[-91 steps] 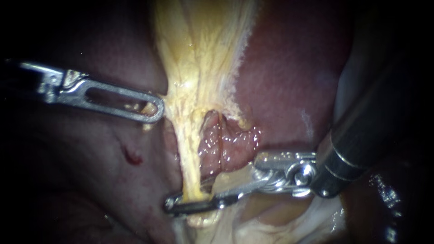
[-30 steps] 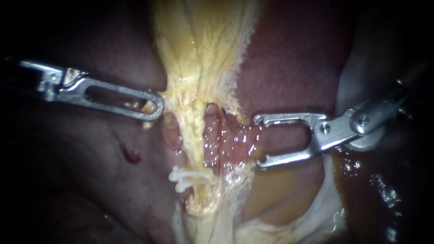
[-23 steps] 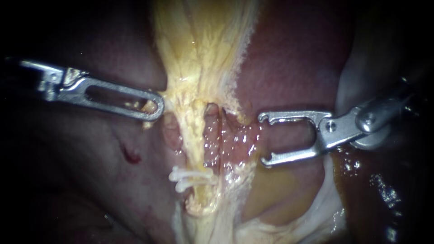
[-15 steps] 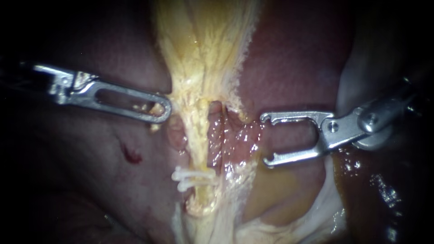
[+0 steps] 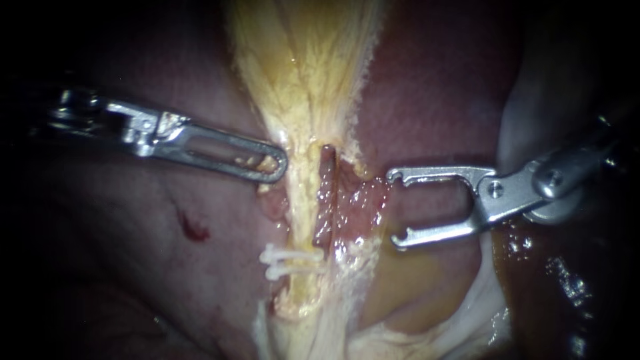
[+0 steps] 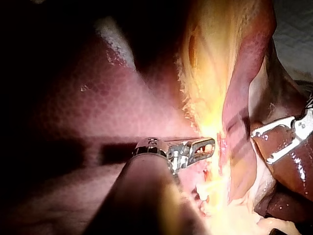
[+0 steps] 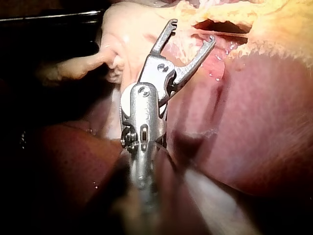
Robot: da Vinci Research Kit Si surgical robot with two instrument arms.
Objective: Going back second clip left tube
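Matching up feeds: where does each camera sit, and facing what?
Endoscope: close to the tissue, facing the clips on the tube; left instrument grips yellow tissue, right instrument, jaws open.
Left wrist: on the left arm, looking along its shaft at that tissue.
Right wrist: on the right arm, looking along its shaft at its open jaws.
Shared: endoscope and left wrist show both instruments.

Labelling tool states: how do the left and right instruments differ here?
The left instrument shows a slotted, rounded tip; the right instrument has hooked jaws. The left's tip touches the yellow tissue; the right's jaws stand open and empty. Both are metal and point inward.
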